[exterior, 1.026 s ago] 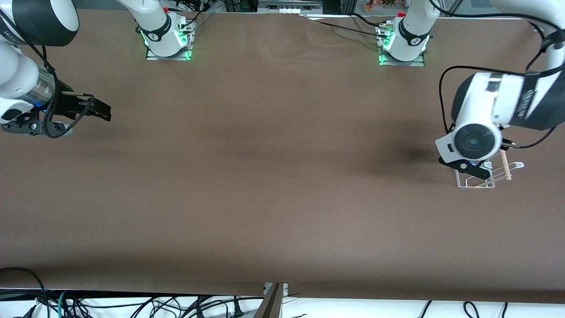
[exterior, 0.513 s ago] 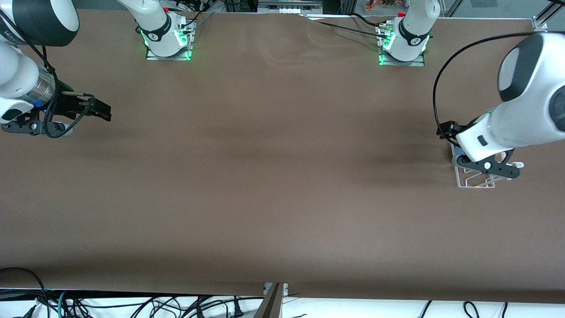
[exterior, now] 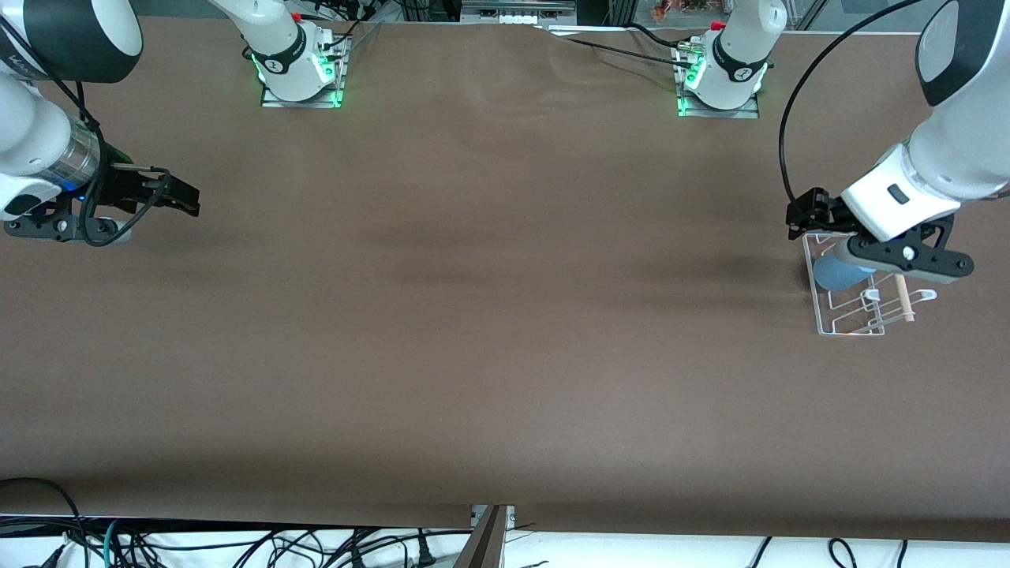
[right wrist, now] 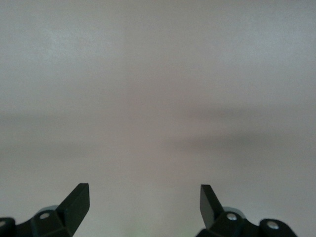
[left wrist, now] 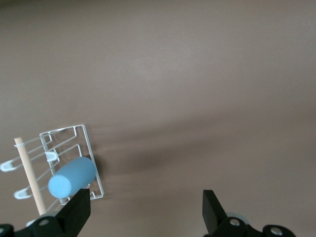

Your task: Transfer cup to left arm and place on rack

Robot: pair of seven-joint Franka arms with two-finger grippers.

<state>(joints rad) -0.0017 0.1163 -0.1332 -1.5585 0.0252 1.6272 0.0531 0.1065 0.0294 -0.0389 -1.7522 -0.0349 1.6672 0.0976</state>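
The light-blue cup (exterior: 835,272) lies on its side on the white wire rack (exterior: 851,332), at the rack's end farther from the front camera, beside the wooden dowel (exterior: 903,298). My left gripper (exterior: 798,214) is open and empty, up in the air over the rack's edge and the bare table beside it. In the left wrist view the cup (left wrist: 72,177) rests on the rack (left wrist: 63,130), apart from my open left gripper (left wrist: 144,210). My right gripper (exterior: 180,199) waits open and empty at the right arm's end of the table; it also shows in the right wrist view (right wrist: 144,202).
The brown table (exterior: 489,315) spreads between the arms. The arm bases (exterior: 300,71) stand along the table's edge farthest from the front camera. Cables hang below the table's near edge (exterior: 237,544).
The left hand has lifted off the rack and drawn away from the front camera. The cup, hidden under the hand before, now shows lying on the rack. The right arm has not moved.
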